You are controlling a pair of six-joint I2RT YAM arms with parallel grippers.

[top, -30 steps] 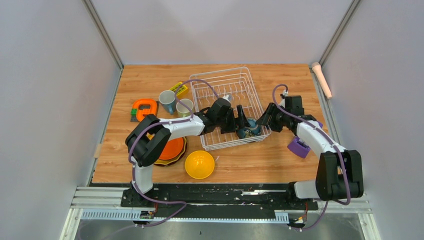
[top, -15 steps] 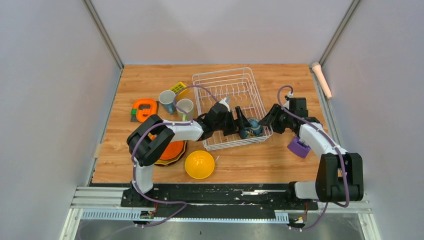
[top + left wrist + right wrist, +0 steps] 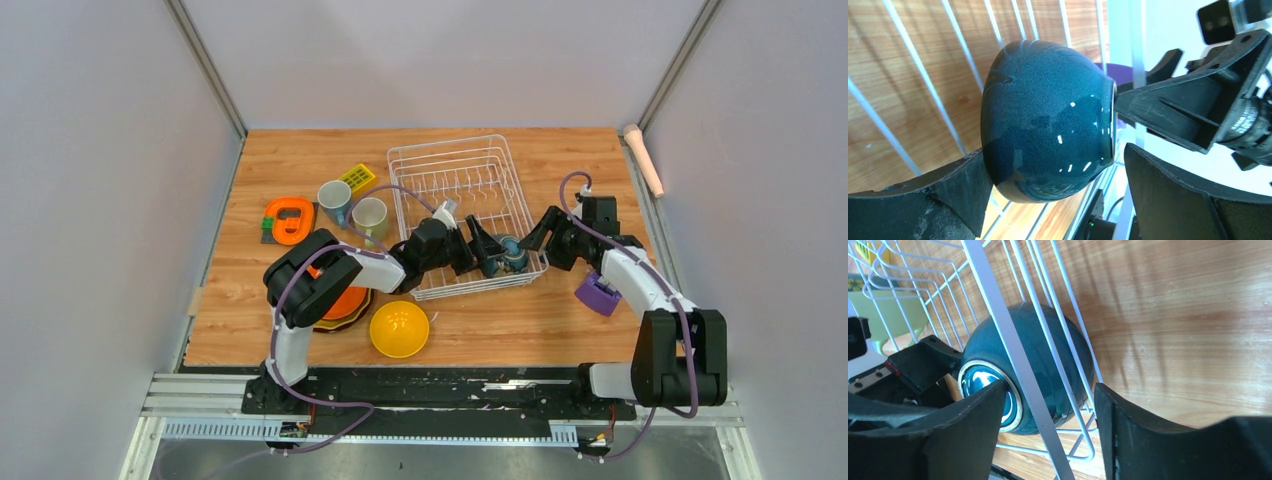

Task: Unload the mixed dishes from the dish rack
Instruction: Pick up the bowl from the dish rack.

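The dark bowl [image 3: 511,255] lies on its side in the near right corner of the white dish rack [image 3: 440,165]. In the left wrist view the bowl [image 3: 1048,115] sits between my left gripper's [image 3: 1058,197] open jaws. Its rim is by the left finger [image 3: 923,200], and a gap separates its base from the right finger [image 3: 1188,200]. My right gripper [image 3: 1048,430] is open outside the rack. A wire of the rack wall [image 3: 1013,365] passes between its jaws, with the bowl [image 3: 1058,355] just behind. In the top view the left gripper [image 3: 490,255] and right gripper [image 3: 537,238] face each other across the bowl.
A blue mug [image 3: 334,203] and a pale green mug [image 3: 370,215] stand left of the rack. An orange plate [image 3: 345,298] lies stacked on a dark plate. A yellow bowl [image 3: 399,329] sits near the front. There are also a yellow brick [image 3: 358,178], an orange gadget [image 3: 288,218] and a purple object [image 3: 598,294].
The rack has slid to the right. My left gripper has come nearer around the bowl, and my right gripper has shifted slightly right.
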